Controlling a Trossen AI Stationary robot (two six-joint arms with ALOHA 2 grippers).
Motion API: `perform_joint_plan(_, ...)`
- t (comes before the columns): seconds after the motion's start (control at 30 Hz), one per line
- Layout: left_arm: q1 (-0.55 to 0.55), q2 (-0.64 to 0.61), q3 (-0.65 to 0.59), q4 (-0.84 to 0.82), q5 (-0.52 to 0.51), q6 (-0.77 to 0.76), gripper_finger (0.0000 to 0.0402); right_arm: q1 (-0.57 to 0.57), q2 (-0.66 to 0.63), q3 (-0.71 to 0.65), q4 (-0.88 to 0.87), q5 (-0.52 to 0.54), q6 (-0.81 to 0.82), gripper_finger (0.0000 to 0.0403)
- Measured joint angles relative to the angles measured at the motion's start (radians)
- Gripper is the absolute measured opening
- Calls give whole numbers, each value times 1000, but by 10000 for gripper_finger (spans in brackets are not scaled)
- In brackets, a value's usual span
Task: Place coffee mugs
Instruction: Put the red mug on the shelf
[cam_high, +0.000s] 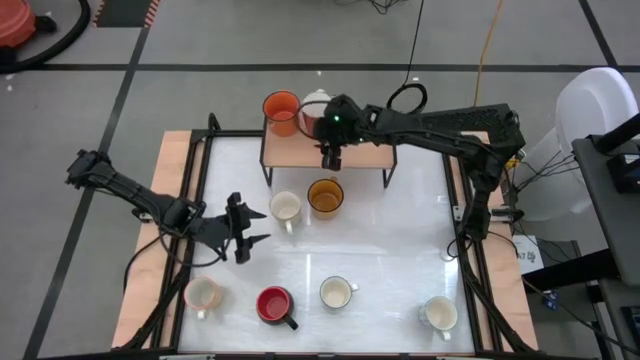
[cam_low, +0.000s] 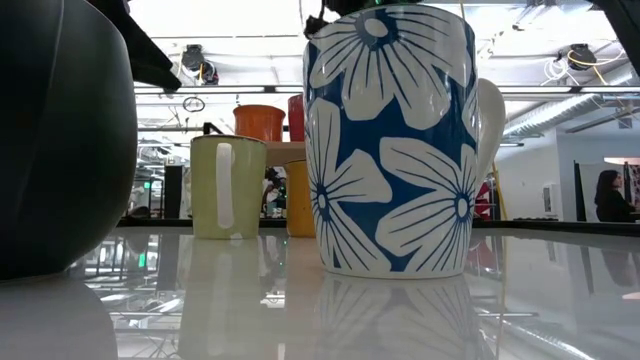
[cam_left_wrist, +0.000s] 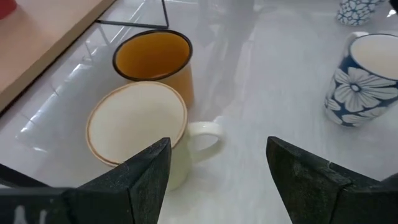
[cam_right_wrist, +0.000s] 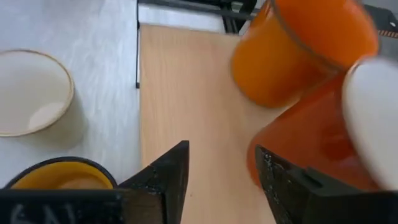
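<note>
A wooden shelf (cam_high: 360, 150) stands at the table's far middle. On it are an orange mug (cam_high: 281, 110) and a red-orange mug (cam_right_wrist: 298, 143). My right gripper (cam_right_wrist: 221, 174) hangs open over the shelf beside these mugs, with bare wood between its fingers. One finger (cam_right_wrist: 280, 180) is close to the red-orange mug; whether it touches, I cannot tell. In front of the shelf a cream mug (cam_left_wrist: 137, 124) and an amber mug (cam_left_wrist: 155, 59) stand upright on the table. My left gripper (cam_left_wrist: 217, 162) is open just left of the cream mug, and the mug's handle (cam_left_wrist: 205, 134) points toward the table's near edge.
Along the near edge stand a pale mug (cam_high: 203, 294), a red mug (cam_high: 274, 303) and two blue flower-patterned mugs (cam_high: 439, 313). A black frame (cam_high: 200, 170) runs along the table's sides. Open white tabletop (cam_high: 400, 240) lies right of centre.
</note>
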Motion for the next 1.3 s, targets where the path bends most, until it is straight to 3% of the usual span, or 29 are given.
perform_joint_plan(0.27, -23, 0, 0, 0, -1, -14, 269, -30, -165, -324, 285, 2, 2, 138)
perform_joint_plan(0.47, -24, 0, 0, 3, -24, -14, 269, -101, -228, -465, 421, -2, 43, 102)
perform_joint_plan(0.77, -23, 0, 0, 30, -27, -10, 269, -168, -194, -487, 484, -7, 103, 57)
perform_joint_plan(0.93, -23, 0, 0, 34, -30, 8, 269, -188, -146, -487, 602, -75, 123, 43)
perform_joint_plan(1.3, -23, 0, 0, 33, -33, 5, 269, -215, -126, -487, 720, -76, 132, 21)
